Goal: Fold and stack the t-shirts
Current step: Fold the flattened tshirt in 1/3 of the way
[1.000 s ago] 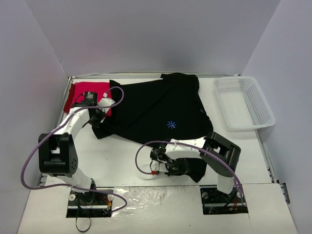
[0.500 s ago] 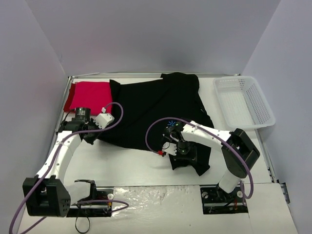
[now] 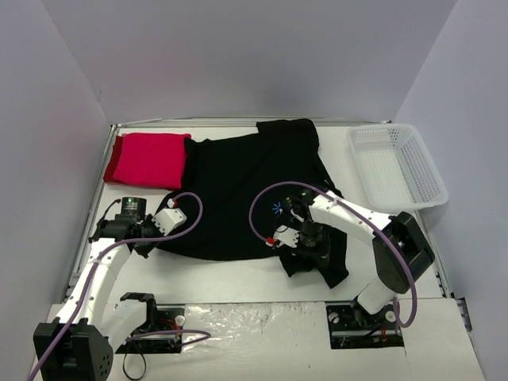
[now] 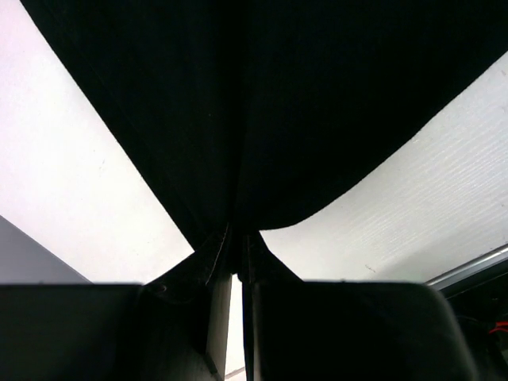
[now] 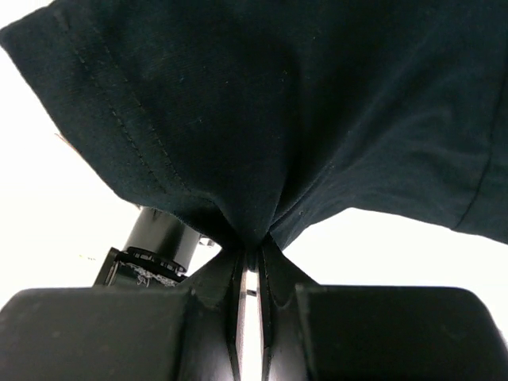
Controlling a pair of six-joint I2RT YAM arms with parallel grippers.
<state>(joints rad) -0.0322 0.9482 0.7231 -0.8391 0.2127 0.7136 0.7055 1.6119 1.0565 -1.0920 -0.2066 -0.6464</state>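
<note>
The large black t-shirt (image 3: 238, 182) lies spread across the middle of the table, its blue starburst mark (image 3: 277, 209) showing beside the right arm. The red t-shirt (image 3: 148, 159) lies folded at the back left. My left gripper (image 3: 151, 238) is shut on the black shirt's near left edge; in the left wrist view the cloth (image 4: 262, 119) fans out from the pinched fingertips (image 4: 236, 242). My right gripper (image 3: 311, 248) is shut on the shirt's near right part, where a bunched flap (image 3: 325, 266) hangs. The right wrist view shows black cloth (image 5: 302, 103) gathered into the closed jaws (image 5: 252, 255).
A white mesh basket (image 3: 395, 165) stands at the back right. Grey walls close in the table on three sides. A purple cable loops from each arm over the cloth.
The left arm has pulled the black shirt toward the near edge, uncovering the red shirt. The left gripper moved nearer and left; the right gripper stayed closed on the cloth and moved up and rightward.
</note>
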